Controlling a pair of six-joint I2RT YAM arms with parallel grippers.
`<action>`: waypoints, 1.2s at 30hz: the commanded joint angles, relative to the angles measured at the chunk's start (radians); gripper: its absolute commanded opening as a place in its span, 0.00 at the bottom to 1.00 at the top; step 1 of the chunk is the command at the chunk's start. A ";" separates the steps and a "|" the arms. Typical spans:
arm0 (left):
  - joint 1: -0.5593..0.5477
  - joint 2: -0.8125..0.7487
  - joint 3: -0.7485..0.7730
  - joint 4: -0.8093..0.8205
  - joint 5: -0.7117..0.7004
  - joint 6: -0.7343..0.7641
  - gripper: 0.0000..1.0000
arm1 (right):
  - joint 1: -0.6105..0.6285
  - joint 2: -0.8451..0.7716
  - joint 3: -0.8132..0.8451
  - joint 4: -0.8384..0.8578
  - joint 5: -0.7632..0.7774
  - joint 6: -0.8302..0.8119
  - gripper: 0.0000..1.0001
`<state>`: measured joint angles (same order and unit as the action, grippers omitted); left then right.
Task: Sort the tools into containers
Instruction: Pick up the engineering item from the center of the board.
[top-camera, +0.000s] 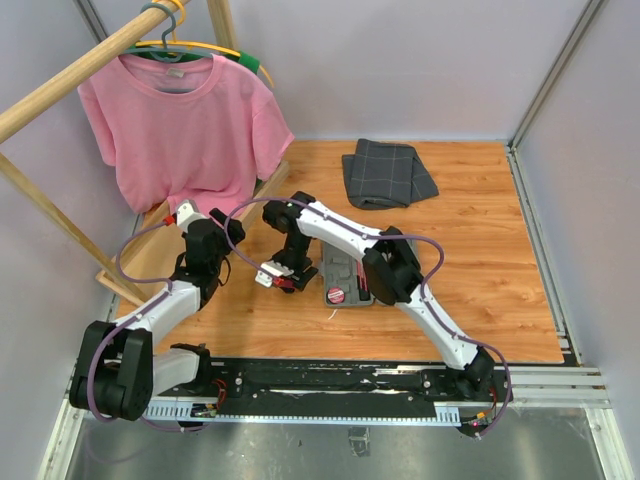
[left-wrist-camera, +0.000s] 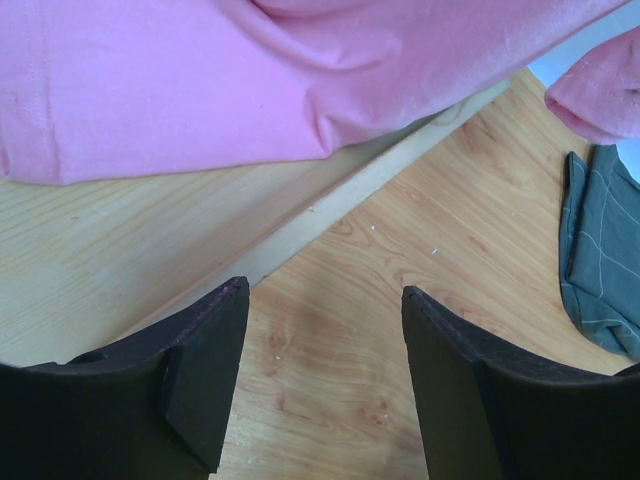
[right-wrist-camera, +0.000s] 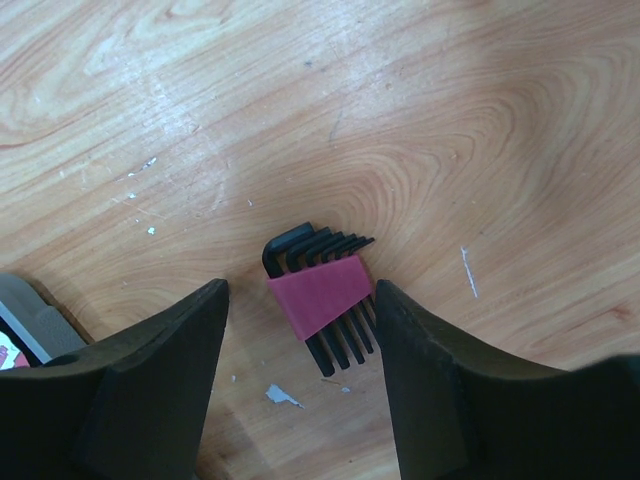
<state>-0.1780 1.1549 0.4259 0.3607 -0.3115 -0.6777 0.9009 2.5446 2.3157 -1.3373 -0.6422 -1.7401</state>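
A set of black hex keys in a red holder (right-wrist-camera: 322, 295) lies flat on the wooden table. My right gripper (right-wrist-camera: 300, 290) is open and straddles it; the right finger is close against the holder, the left one stands apart. From above, the right gripper (top-camera: 285, 275) hangs low just left of a grey tool container (top-camera: 345, 268), which holds a round red-labelled item (top-camera: 336, 295). A corner of that container (right-wrist-camera: 25, 320) shows at the left edge of the right wrist view. My left gripper (left-wrist-camera: 325, 290) is open over bare wood with nothing between its fingers, near the rack (top-camera: 225, 230).
A pink T-shirt (top-camera: 185, 130) hangs from a wooden clothes rack, whose base rail (left-wrist-camera: 360, 190) crosses just ahead of the left gripper. A folded grey checked cloth (top-camera: 387, 173) lies at the back of the table. Grey walls enclose the table.
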 joint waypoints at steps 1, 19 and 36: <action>0.010 0.009 0.008 0.018 -0.003 0.001 0.67 | 0.033 0.061 0.014 -0.031 0.069 0.026 0.59; 0.009 0.018 0.015 0.014 0.005 0.002 0.67 | 0.034 0.027 -0.054 0.062 0.084 0.316 0.36; 0.011 0.041 0.022 0.013 0.011 -0.007 0.67 | 0.083 -0.312 -0.684 0.694 0.316 1.060 0.34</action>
<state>-0.1776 1.1862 0.4259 0.3603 -0.2981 -0.6788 0.9493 2.2234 1.7504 -0.7937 -0.5045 -0.9531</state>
